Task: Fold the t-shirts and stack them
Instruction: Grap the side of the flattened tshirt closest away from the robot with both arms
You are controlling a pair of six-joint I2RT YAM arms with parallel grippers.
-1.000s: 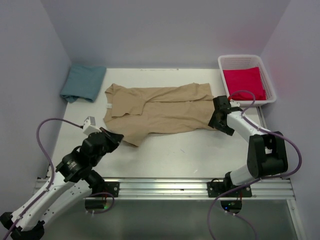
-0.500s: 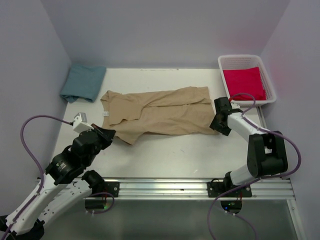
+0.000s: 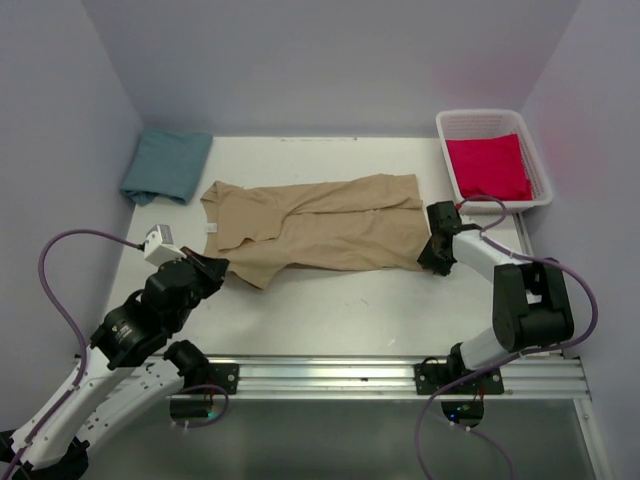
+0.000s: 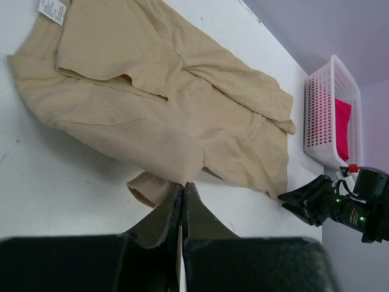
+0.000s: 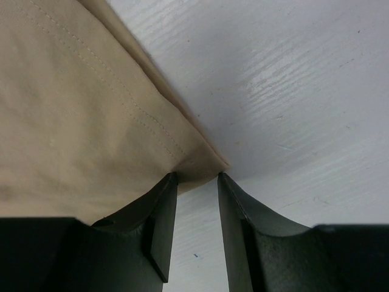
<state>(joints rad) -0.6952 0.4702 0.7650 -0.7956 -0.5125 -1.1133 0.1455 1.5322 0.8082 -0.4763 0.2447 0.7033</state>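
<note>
Left of the white basket (image 3: 480, 114), the tan t-shirt (image 3: 320, 225) lies limp and light across the surface (image 3: 350, 300). The left hand (image 4: 182, 185) is pinched tight on its sleeve (image 4: 146, 190). The right hand (image 5: 197, 176), half open, straddles the hem corner (image 5: 203, 161), which looks like a sound place to take hold.

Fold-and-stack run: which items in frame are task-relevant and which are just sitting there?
Job: tan t-shirt, spread mid-table; teal t-shirt, back-left corner; red t-shirt, inside the white basket.
Just there: white basket; table.
</note>
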